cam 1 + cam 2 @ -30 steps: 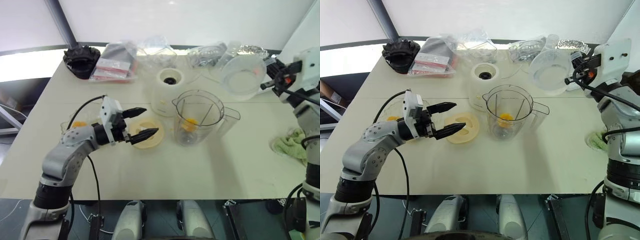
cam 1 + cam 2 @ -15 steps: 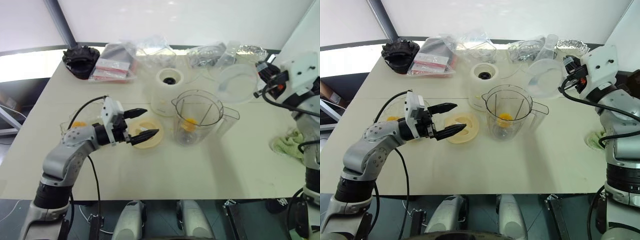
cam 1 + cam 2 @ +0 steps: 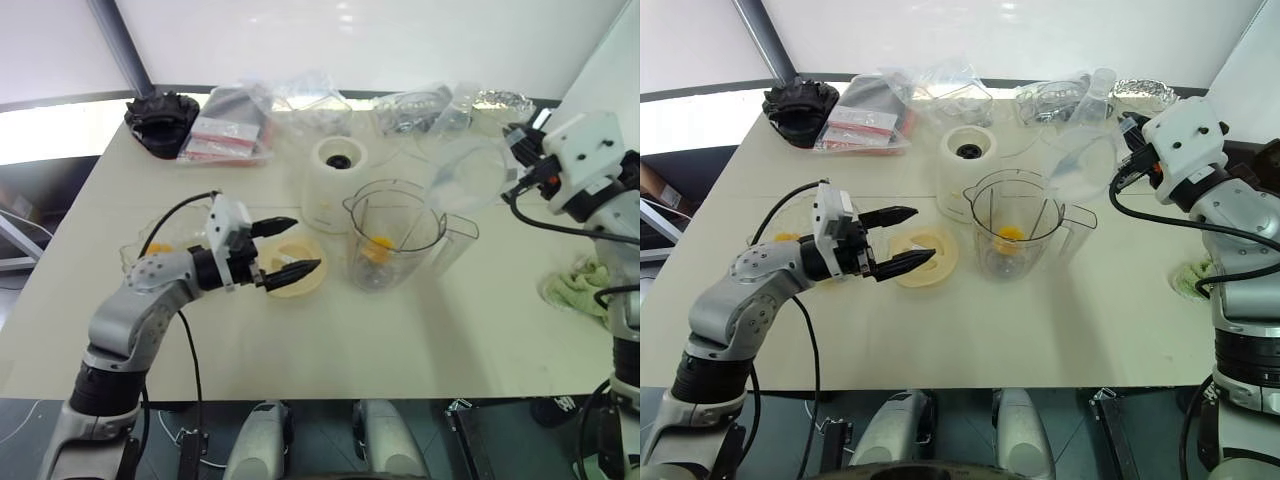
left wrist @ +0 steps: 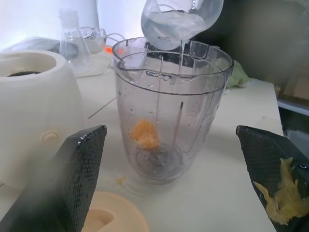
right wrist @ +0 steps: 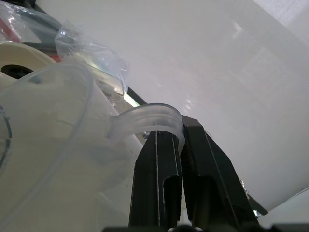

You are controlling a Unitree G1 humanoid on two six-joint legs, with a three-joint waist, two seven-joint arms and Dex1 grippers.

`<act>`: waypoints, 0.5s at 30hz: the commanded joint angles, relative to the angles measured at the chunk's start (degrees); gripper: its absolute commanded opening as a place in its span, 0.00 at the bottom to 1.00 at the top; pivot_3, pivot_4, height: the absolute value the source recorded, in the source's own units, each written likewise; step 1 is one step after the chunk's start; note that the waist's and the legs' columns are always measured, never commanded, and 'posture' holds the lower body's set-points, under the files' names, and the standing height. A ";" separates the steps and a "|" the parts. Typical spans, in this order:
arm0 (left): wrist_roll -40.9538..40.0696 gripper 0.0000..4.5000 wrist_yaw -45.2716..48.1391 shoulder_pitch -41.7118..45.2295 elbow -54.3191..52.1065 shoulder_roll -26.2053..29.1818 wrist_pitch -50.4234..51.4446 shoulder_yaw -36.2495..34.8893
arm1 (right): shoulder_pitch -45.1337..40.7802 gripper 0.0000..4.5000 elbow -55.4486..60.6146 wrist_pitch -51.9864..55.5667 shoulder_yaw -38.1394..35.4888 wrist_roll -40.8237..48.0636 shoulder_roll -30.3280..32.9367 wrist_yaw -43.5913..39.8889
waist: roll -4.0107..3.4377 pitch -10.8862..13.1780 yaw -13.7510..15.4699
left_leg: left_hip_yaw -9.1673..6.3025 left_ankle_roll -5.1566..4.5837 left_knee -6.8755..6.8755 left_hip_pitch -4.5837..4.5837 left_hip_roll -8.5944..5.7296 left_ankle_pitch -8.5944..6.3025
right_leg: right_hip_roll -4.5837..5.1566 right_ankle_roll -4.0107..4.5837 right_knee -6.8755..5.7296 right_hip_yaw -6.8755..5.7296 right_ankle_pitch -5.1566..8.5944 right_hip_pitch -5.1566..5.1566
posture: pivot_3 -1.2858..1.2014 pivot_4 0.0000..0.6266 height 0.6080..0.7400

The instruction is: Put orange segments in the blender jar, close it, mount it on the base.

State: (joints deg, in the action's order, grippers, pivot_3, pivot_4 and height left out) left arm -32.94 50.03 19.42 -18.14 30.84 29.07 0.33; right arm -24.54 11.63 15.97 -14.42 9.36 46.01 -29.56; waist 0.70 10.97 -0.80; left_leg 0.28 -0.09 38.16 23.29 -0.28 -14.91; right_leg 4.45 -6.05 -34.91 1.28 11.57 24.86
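Right tool (image 5: 179, 140): clamped on a clear jug's (image 3: 1080, 160) handle, tipping water into the jar (image 3: 393, 235).
Left tool (image 3: 282, 247): wide, empty, over the lid (image 3: 300, 283).
Segment (image 4: 144, 134): at jar bottom.
Base (image 3: 335, 180): just behind.

Head stereo pair looks down over table (image 3: 330, 330); L wrist cam faces blender jar (image 4: 169, 111) close, level; R wrist cam looks up along its fingers.

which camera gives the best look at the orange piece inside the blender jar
The left wrist view: it looks level through the blender jar wall, with the orange segment large above the blade. Both eye views show it as a small spot from above.
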 commanded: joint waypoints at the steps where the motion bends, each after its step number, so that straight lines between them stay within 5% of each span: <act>1: 0.43 1.00 0.15 0.70 -0.81 0.02 -1.47 -0.27 | -1.79 0.01 1.68 3.09 -4.00 3.91 -2.42 2.19 | 0.01 -0.01 -0.02 | 0.00 0.00 0.00 0.00 0.00 0.00 | 0.00 0.00 -0.01 0.00 0.00 0.00 | 0.52 0.24 1.00; 15: 0.66 1.00 -0.90 0.59 -1.21 0.15 -1.27 -0.43 | -4.46 0.01 -6.17 26.47 -18.85 16.78 -12.83 17.43 | 0.01 -0.01 0.02 | -0.05 0.00 0.03 0.01 0.02 0.00 | 0.00 0.00 -0.05 0.00 -0.01 -0.01 | 0.52 0.24 1.00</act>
State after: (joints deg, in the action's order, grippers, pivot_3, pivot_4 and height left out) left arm -32.24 49.46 19.42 -18.11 30.84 28.37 0.47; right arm -27.43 4.31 42.04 -29.79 23.92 33.38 -14.30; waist 0.71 10.96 -0.78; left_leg 0.24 -0.09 38.19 23.30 -0.27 -14.91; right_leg 4.44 -6.05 -34.96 1.29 11.56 24.85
